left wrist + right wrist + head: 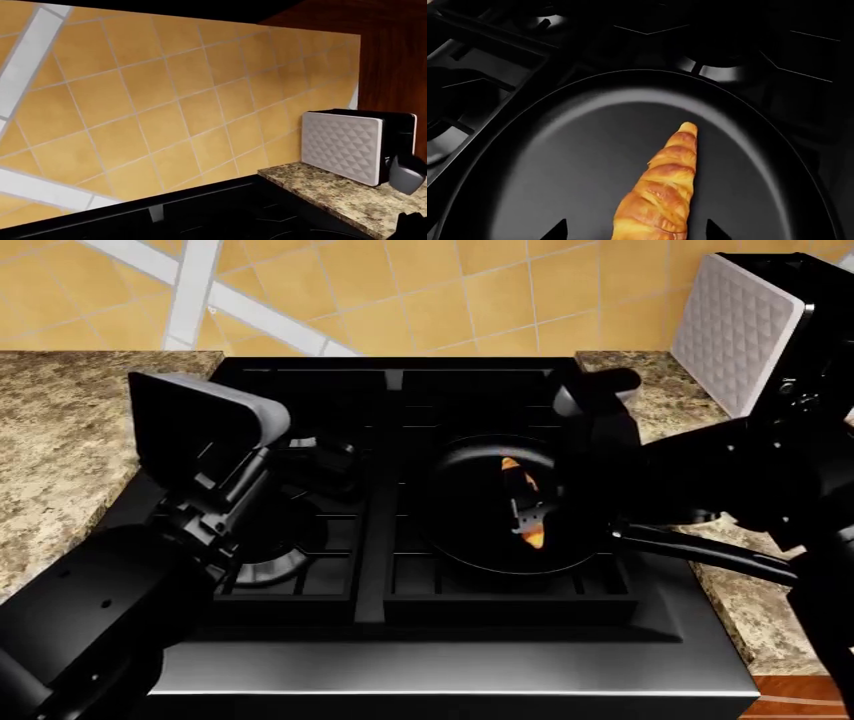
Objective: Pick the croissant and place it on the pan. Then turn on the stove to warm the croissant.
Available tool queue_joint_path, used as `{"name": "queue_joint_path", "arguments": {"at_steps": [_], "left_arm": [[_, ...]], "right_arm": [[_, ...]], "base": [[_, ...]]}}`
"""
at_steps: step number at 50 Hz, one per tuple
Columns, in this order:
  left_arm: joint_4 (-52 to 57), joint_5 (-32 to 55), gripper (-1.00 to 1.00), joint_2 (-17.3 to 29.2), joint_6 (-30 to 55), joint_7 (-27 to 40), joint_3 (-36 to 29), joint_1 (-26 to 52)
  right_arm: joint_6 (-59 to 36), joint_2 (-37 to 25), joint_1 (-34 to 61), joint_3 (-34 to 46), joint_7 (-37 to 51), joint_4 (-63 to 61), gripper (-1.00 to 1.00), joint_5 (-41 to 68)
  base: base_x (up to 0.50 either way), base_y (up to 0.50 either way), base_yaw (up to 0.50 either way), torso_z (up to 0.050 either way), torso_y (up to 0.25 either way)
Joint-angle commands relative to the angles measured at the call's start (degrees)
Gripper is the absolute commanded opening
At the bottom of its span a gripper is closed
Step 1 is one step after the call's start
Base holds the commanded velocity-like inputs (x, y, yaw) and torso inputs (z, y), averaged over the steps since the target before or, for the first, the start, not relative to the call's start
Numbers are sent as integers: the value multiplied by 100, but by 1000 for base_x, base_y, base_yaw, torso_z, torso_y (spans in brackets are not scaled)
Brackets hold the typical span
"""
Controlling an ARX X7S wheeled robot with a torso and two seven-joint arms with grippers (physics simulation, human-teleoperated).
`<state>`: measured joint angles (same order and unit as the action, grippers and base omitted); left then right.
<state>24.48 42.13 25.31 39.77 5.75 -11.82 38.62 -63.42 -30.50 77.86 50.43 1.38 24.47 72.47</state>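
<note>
The ridged golden croissant (660, 192) lies inside the smooth round black pan (560, 165) on the stove (400, 660). The right wrist view shows the right gripper (635, 231) with its fingers (557, 231) parted either side of the pastry. The left gripper (408, 195) hangs over the left side of the black stove; whether it is open or closed cannot be told.

one croissant (660, 195), one pan (574, 165), one stove (400, 640), one toaster (343, 145)
</note>
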Motion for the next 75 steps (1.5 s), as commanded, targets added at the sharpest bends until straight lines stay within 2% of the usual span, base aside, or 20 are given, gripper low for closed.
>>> {"name": "queue_joint_path", "arguments": {"at_steps": [1,11,32,40,50,56,60,67,75], "left_arm": [[37,49,100,26,-15,31,41,-44],[218,200,100,44,-40,111,188,-137],[771,454,100,246,-216,255,573,-623],[871,494,100,234,-264,369,671,-682],[829,451,100,235,-177,451,555,-775],[807,519,100,261,-57,487,491,-900],[812,567,100,282,-11,481,466,-946],[816,609,100,298,46,466,405,-924],[781,580,100,274,75,480,328,-800]], "right_arm": [[-94,-131,-44,-155,371,-515,100,228],[-73,-323,-234,-482,995,-1120,100,610],[623,-844,-999,-1432,3090,-3413,100,1419],[1129,-1093,-1366,-1664,3407,-4282,100,1053],[1617,-1279,-1870,-2044,3990,-5054,100,1249],[1961,-1299,-2142,-2163,4145,-5522,100,839],[1970,-1366,-2213,-2178,4356,-5667,100,774],[2417,-1465,-2579,-2491,4211,-5827,100,885],[2360,-1591,-2631,-2491,4243,-5829,100,947]], "base": [[0,0,0,0,0],[0,0,0,0,0],[0,0,0,0,0],[0,0,0,0,0],[0,0,0,0,0],[0,0,0,0,0],[0,0,0,0,0],[0,0,0,0,0],[0,0,0,0,0]]}}
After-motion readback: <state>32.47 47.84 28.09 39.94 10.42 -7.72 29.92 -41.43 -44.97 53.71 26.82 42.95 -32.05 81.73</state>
